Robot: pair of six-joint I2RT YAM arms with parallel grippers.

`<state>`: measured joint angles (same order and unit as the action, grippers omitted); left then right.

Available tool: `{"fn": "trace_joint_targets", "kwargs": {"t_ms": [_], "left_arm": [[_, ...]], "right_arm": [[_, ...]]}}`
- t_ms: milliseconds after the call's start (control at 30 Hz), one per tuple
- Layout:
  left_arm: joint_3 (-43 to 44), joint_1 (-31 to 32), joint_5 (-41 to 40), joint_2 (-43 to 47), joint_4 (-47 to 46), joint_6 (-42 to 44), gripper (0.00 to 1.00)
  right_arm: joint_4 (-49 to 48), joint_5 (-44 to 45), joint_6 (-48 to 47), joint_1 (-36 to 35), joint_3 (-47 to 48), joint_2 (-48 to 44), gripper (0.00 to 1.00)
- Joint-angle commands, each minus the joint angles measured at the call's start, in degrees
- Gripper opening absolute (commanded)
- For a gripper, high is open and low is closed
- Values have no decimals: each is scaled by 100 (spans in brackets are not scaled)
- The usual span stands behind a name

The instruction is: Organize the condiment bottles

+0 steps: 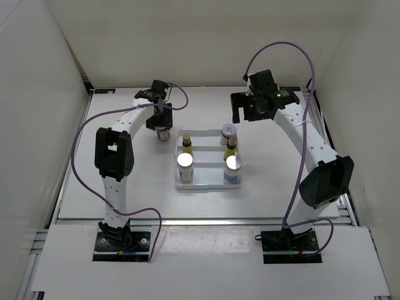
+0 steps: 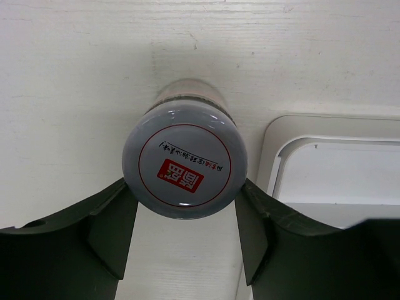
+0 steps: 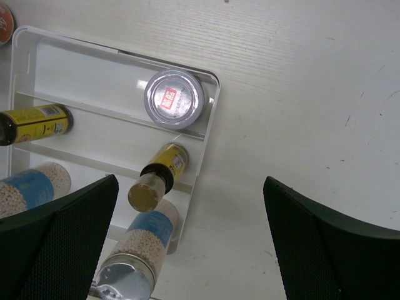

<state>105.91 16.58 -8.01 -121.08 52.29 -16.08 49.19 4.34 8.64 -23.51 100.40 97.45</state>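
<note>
The squat brown jar with a grey lid (image 2: 185,159) stands on the white tabletop (image 2: 75,75) between the fingers (image 2: 112,228) of the left gripper (image 2: 185,190). Their pads press the lid's two sides, so the hand looks pinched on it, though the jar does not seem lifted yet. Just beyond one finger lies a corner of the white stepped rectangular tray (image 2: 325,125), whose back slot nearest this hand is bare. Farther from the hand the tray carries the second brown jar (image 3: 174,99) in the other back slot, two slim yellow-and-black bottles (image 3: 164,167) on the middle step and two white cylinders with silver tops (image 3: 147,234) on the front one. The right gripper (image 3: 189,187) hangs spread wide beside the tray's far side, holding nothing. I judge this the pick-up of the one bottle outside the tray; the next move calls for a firm hold, a lift clear of the tray wall, a short sideways carry and a level set-down in that vacant slot
</note>
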Motion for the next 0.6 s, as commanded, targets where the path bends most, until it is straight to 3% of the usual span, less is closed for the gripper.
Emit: {"fn": "trace_joint_targets", "kwargs": {"t_ms": [0,167,567], "left_arm": [[299,3,-43,408,-105,34,48],[299,56,10,874,-105,34,34],[808,627,273,1473,-105,87,19]], "right_arm": [[-102,67,23,57,-117,-419,100],[-155,119,23,109,-442,-587,100],[-208,120,76,162,-741,-815,100]]}}
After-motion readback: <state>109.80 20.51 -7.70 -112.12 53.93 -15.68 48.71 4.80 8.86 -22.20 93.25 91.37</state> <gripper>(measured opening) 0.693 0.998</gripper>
